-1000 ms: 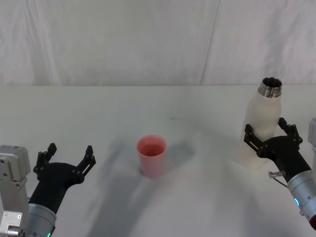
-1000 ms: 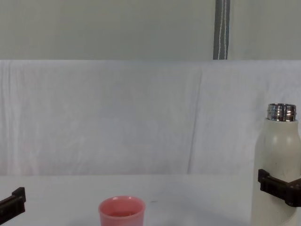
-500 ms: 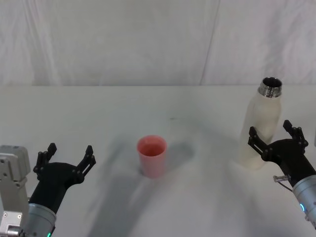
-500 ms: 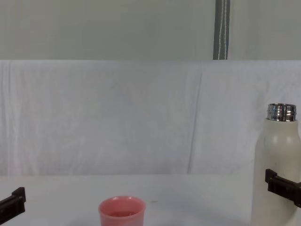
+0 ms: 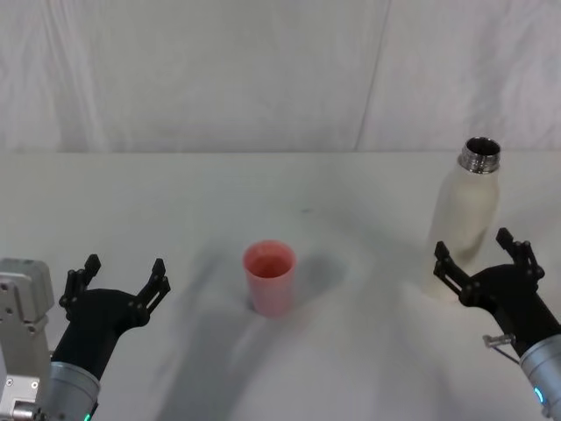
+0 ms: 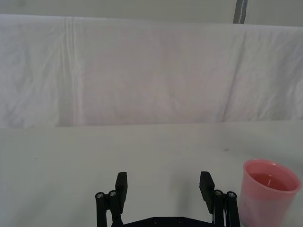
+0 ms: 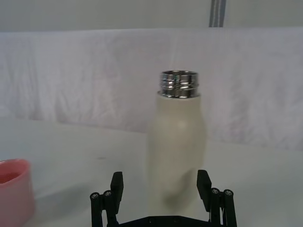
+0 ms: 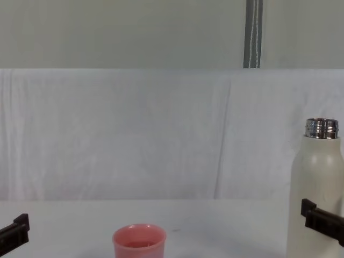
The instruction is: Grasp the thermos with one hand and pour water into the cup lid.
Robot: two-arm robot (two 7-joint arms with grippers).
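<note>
The right tool [image 5: 480, 260] is spread wide, its 2 fingers apart on either side of the lower body of the thermos [image 5: 465, 219], which stands upright on the table [image 5: 351, 184] just ahead of it, ungripped. The cup lid [image 5: 269, 276] stands well off to this tool's left. The left tool [image 5: 118, 279] hovers released low on the far side of the cup lid.

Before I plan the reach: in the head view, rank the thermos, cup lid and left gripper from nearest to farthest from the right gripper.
1. Thermos, just beyond the open right gripper.
2. Cup lid, table centre.
3. Left gripper, far left, open.
</note>
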